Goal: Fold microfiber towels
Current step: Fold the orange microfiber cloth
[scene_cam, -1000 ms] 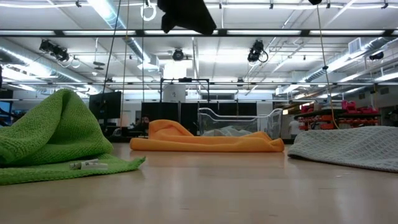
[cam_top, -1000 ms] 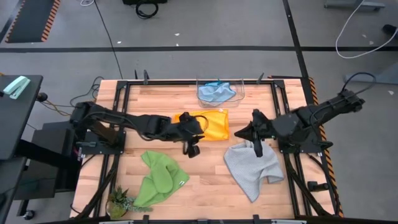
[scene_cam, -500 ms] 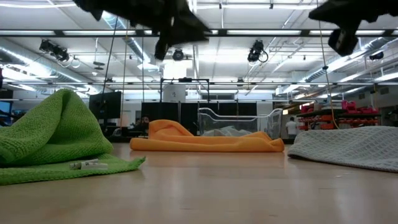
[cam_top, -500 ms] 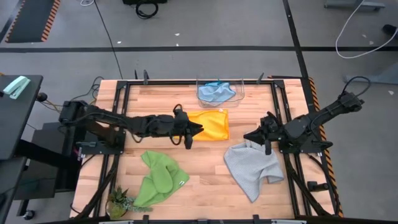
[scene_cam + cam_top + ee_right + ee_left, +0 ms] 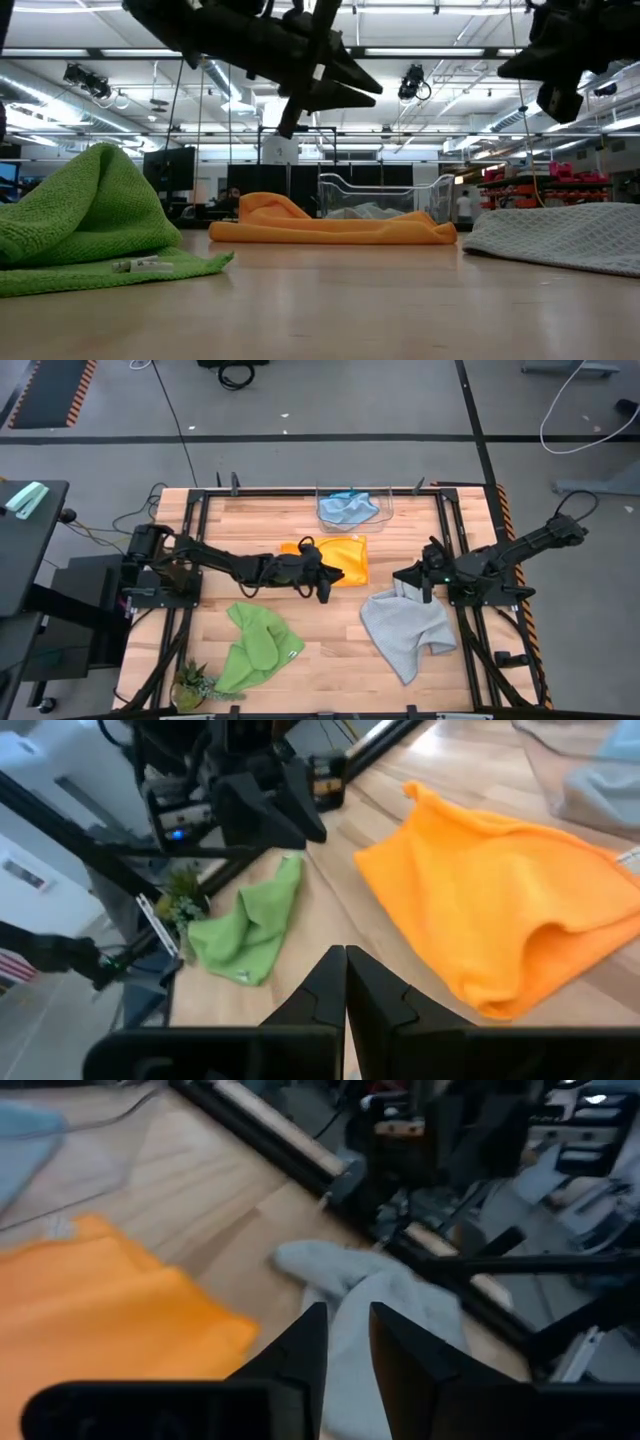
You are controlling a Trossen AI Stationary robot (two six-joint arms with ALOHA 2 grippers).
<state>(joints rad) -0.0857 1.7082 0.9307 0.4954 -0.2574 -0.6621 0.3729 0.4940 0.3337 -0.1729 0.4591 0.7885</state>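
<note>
The left gripper hovered over the orange towel, fingers slightly apart and empty. The right gripper hung closed and empty beside the grey towel.

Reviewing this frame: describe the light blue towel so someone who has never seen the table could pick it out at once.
Start at the wooden table and go to its far edge, where a clear bin stands near the middle. The light blue towel lies crumpled inside it. It is the only cloth in a container: the orange towel, green towel and grey towel lie on the bare wood.
</note>
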